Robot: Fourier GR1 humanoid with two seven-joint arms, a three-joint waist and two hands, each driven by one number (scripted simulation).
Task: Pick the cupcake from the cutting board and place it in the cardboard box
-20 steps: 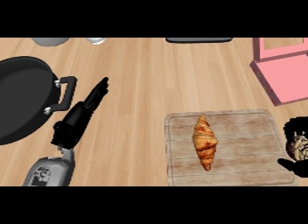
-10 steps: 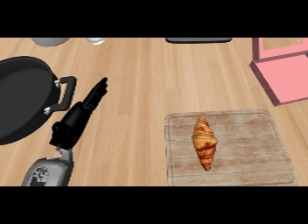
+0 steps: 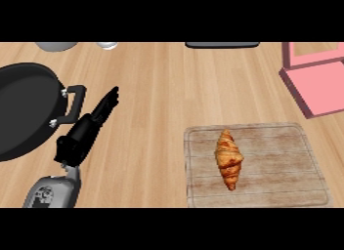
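A croissant [image 3: 228,158], not a cupcake, lies mid-board [image 3: 290,171] on the bench; the pink box [image 3: 326,88] sits beyond. It looks light and flaky, best taken across its thick middle. Left hand [image 3: 88,128] rests straight-fingered beside the pan [image 3: 20,110]; right hand unseen.

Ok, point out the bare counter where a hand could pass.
Widest bare strip: between the left hand and the cutting board, running up the counter. Crowded left by the pan; the pink box fills the upper right.
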